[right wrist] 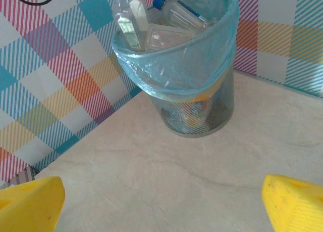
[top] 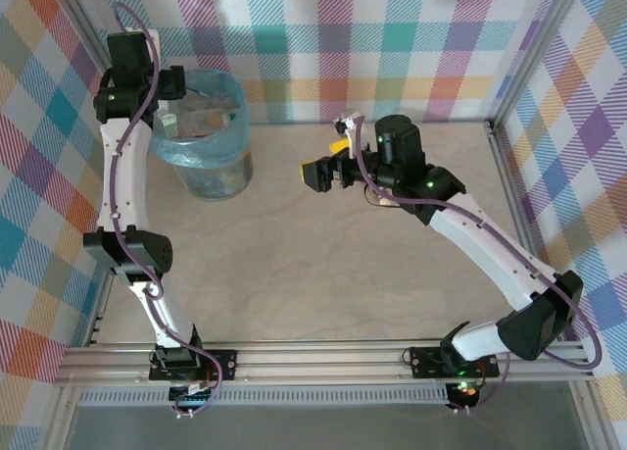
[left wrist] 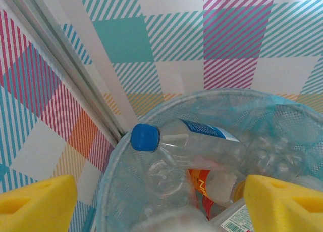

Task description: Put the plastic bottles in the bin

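Left gripper (left wrist: 161, 212): jaws wide apart, yellow fingertips (left wrist: 38, 204) at the two lower corners of the wrist view, nothing between them and nothing touched. It hangs directly over the bin (left wrist: 117, 184), which stands at the far-left corner of the table (top: 294, 264) against the plaid wall (left wrist: 166, 50). Bin contents: the plastic bottles, piled to near the rim inside the light-blue bag; the top one, a blue-capped bottle (left wrist: 189, 143), lies on its side with its cap toward the left rim, and clear crumpled bottles and a red-and-orange label lie beneath it. Right gripper (right wrist: 161, 206): jaws also spread wide, yellow pads (right wrist: 295, 201) apart, empty, no contact. It is above bare table mid-field, well apart from the bin and facing it. From that side a green-capped bottle (right wrist: 130, 14) stands up out of the bin mouth.
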Tool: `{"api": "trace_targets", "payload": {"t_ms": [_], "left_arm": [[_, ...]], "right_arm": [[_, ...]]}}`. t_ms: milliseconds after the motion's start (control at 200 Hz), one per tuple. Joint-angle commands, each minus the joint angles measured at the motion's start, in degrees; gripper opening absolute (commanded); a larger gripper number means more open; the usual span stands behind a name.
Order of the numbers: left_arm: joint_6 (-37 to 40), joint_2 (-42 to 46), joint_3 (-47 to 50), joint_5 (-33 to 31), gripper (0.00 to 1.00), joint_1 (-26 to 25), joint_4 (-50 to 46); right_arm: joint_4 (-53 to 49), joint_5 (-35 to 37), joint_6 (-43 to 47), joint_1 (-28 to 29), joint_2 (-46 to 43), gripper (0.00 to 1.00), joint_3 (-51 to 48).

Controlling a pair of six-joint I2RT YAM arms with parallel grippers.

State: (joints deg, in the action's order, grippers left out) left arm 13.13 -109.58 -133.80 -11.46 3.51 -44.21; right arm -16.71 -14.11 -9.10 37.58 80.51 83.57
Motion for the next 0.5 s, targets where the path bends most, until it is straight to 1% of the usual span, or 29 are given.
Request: {"api": "trace_targets", "payload": {"t_ms": [0, 95, 170, 295, 375, 455, 495], "left_arm": [[0.3, 1.9, -0.2, -0.1, 0.85, 0.3, 0.4], [0.3, 1.0, -0.4, -0.9, 0.83, 0.3, 0.3], [-0.1, -0.5, -1.4, -1.4, 0.78, 0.2, -1.2], [-2.1, -2.2, -2.5, 0.4, 0.68, 0.3, -5.4], [-4.5, -2.0, -1.3, 3.8, 0.66, 0.3, -8.0], [-6.4, -0.4, 1.5, 10.2, 0.64, 0.2, -9.2], [-6.9, 1.0, 3.7, 12.1, 0.64, 0.1, -8.4]], "right_arm": [[0.0, -0.6, 1.5, 0.6, -0.2, 1.0, 0.6], [-0.3, -0.7, 1.8, 0.5, 0.2, 1.0, 1.1], [-0.5, -0.7, 1.8, 0.6, 0.4, 1.0, 1.2], [-0.8, -0.7, 1.9, 0.7, 0.4, 1.0, 0.9], [-0.9, -0.5, 1.8, 0.6, 0.2, 1.0, 0.5], [-0.9, -0.3, 1.7, 0.7, 0.1, 1.0, 0.1], [-0.9, -0.4, 1.6, 0.7, 0.1, 1.0, 0.1]]}}
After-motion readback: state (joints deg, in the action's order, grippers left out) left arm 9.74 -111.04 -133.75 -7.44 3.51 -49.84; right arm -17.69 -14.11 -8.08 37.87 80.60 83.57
